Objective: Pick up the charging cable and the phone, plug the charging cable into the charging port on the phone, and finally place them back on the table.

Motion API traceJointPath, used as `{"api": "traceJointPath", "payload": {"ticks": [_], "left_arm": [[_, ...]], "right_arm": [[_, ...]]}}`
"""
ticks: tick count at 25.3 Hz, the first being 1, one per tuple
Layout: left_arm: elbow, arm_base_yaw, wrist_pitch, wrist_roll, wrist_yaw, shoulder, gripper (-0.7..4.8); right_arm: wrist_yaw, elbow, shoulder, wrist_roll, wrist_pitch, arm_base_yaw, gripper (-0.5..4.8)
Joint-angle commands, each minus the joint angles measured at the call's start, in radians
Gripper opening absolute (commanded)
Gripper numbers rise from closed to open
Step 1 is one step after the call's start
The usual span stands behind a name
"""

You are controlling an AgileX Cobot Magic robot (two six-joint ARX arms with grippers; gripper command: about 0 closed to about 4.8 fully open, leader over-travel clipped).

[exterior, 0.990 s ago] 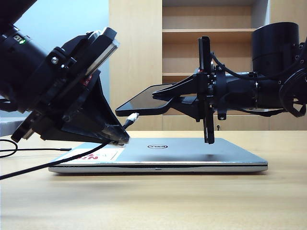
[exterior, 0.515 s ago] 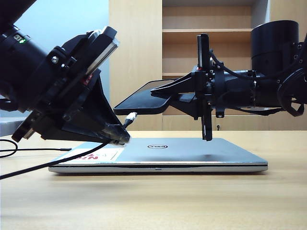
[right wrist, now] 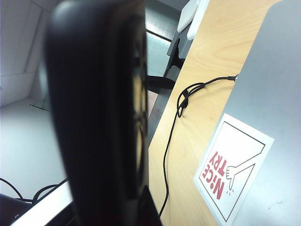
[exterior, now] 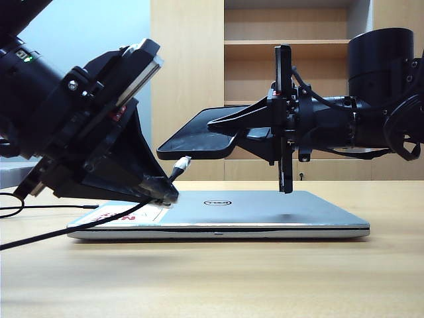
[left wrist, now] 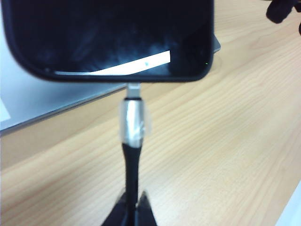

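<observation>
Seven items, largest first.

1. Table [exterior: 212,278]: pale wood-grain, bearing the rest.
2. Shelf cabinet [exterior: 291,40]: behind, no part in the work.
3. Laptop [exterior: 265,212]: silver, lid closed, flat on the table beneath both arms; its red-lettered sticker [right wrist: 233,172] reads clearly only in the right wrist view.
4. Phone [exterior: 199,140]: black, held in the air above the laptop, nearly level, short edge turned toward the left arm, presumably to offer its socket.
5. Right pincer [exterior: 228,129]: narrow, clamped on the phone from the right of the exterior view.
6. Left pincer [left wrist: 133,207]: closed on the charging cable [left wrist: 130,165] just behind the plug, low at the laptop's left edge, so the plug points up at the phone.
7. Plug [exterior: 181,162]: silver-white. The exterior view shows it just below the phone's near edge, apparently apart. The left wrist view shows the tip at the charging port [left wrist: 134,85], centred; whether it has entered cannot be told.
</observation>
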Motion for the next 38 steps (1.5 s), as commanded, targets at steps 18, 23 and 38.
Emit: {"api": "traceJointPath", "payload": {"ticks": [18, 23, 38], "left_arm": [[0.007, 0.0, 0.05, 0.003, -0.012, -0.003, -0.08], [0.007, 0.001, 0.05, 0.003, -0.012, -0.003, -0.08], [0.007, 0.001, 0.05, 0.004, -0.012, -0.003, -0.08]], "right_arm": [[0.078, 0.023, -0.009, 0.078, 0.045, -0.043, -0.05], [0.056, 0.023, -0.008, 0.134, 0.045, -0.043, -0.05], [0.002, 0.023, -0.008, 0.09, 0.035, -0.037, -0.05]]}}
